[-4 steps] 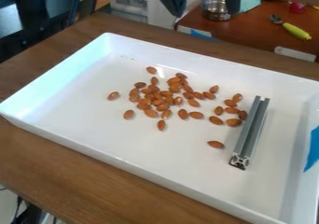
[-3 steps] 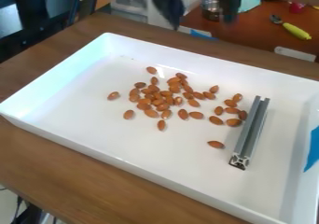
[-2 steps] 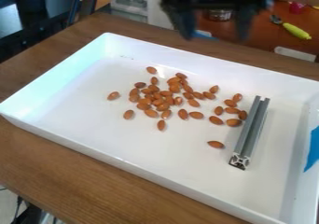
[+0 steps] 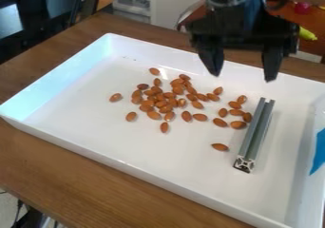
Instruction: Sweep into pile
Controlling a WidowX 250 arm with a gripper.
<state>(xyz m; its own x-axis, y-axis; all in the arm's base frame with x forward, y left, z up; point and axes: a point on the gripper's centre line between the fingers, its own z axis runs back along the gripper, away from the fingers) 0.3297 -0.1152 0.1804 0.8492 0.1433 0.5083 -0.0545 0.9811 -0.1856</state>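
The almonds (image 4: pixel 166 99) lie loosely clustered in the white tray (image 4: pixel 76 148), a few straying toward the grooved aluminum bar (image 4: pixel 256 134), none shifted so far. Above the tray's far side, the claw (image 4: pixel 243 76) has come down and across toward the bar, its fingers spread wide, so grasping it as a sweeper is probably next.

Dozens of almonds (image 4: pixel 165 108), one bar (image 4: pixel 256 132), one tray (image 4: pixel 120 141)

In 1 tray (image 4: pixel 95 122) on 1 table (image 4: pixel 51 170), almonds (image 4: pixel 165 109) lie left of 1 bar (image 4: pixel 254 137).
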